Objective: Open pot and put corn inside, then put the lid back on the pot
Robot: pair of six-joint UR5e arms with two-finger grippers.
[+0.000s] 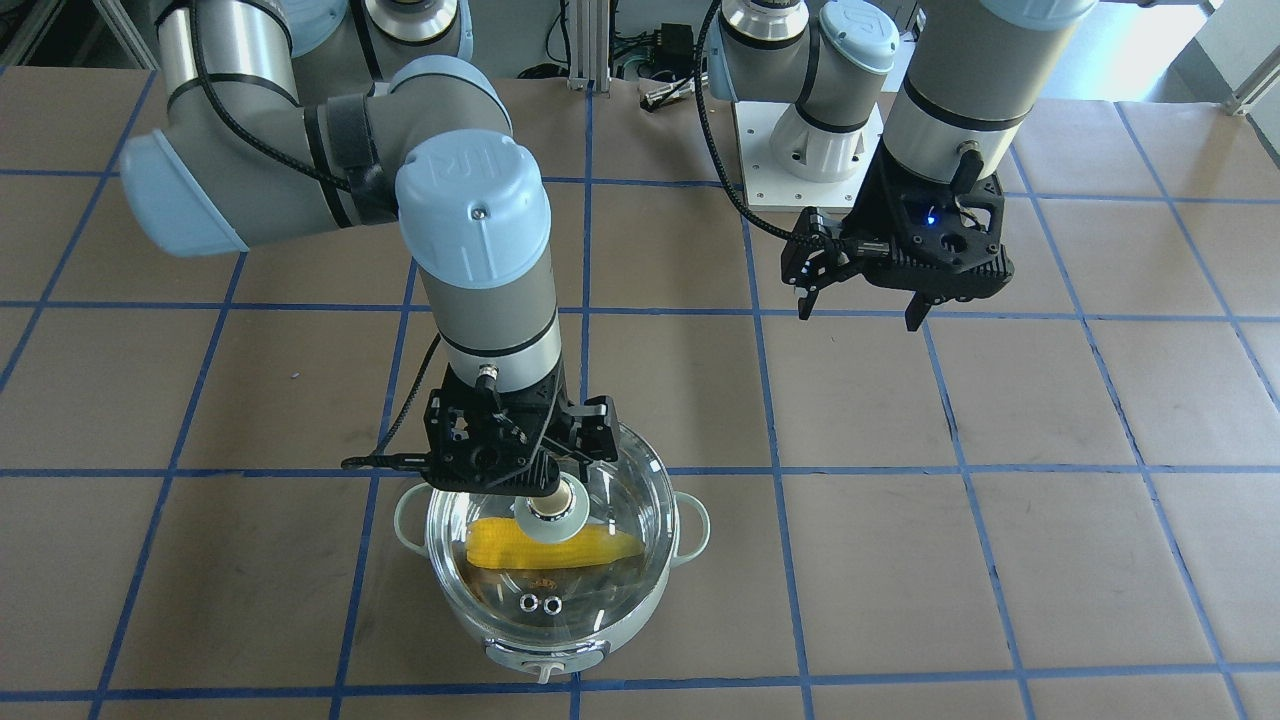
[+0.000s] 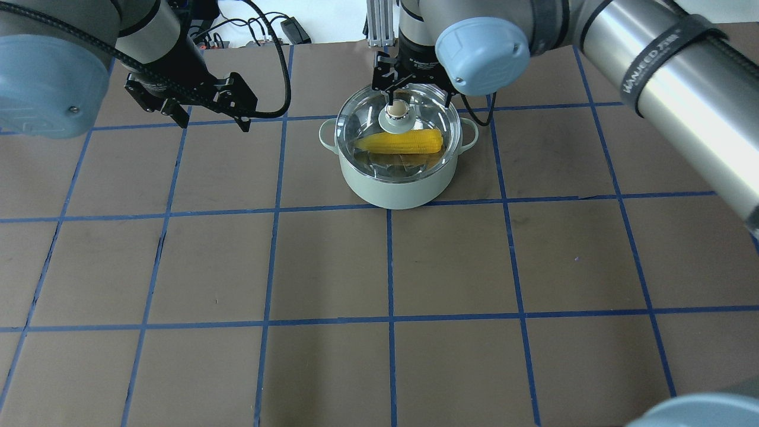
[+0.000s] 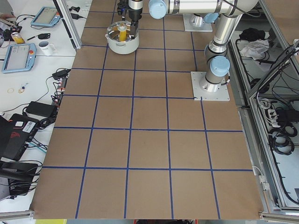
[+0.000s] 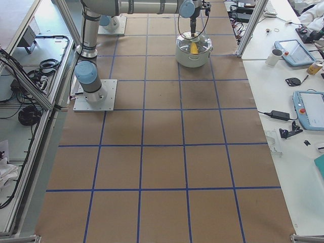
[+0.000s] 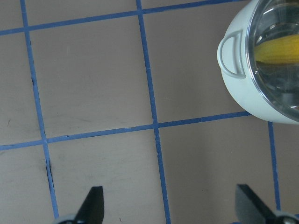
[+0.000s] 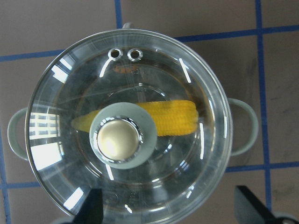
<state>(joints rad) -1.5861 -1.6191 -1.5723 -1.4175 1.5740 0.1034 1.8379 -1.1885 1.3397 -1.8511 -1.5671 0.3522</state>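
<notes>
**A:** How does the right claw [image 6: 168, 196] stand?

**B:** Spread wide. Its two fingers are far apart, with nothing between them and nothing held. It hangs over the lid.

**A:** What is nearest to it?

**B:** The knob [image 6: 122, 139], pale green with a beige cap. It sits just below the claw, beyond the fingertips and a little nearer one finger than the other. In the wrist view neither finger touches it.

**A:** And around the knob?

**B:** The lid [image 6: 187, 79], a clear glass dome seated on the rim of the pot [image 2: 394, 187]. Two small vent rings [image 6: 124, 54] sit on the glass, on the far side of the knob from the fingers.

**A:** Where is the corn?

**B:** The corn [image 6: 173, 116] is inside the pot, straight under the claw. It lies flat beneath the glass, and the knob hides part of it.

**A:** Farther out?

**B:** The loop handles [image 6: 245, 126] jut out to either side of the claw. The pot stands on the brown surface [image 2: 332, 261], which is crossed by blue tape lines [image 2: 389, 261].

**A:** The left claw [image 1: 858, 318]?

**B:** It is also wide open and holds nothing. It is raised above the surface, well apart from the pot, which lies off to its side, toward the right claw.
</notes>
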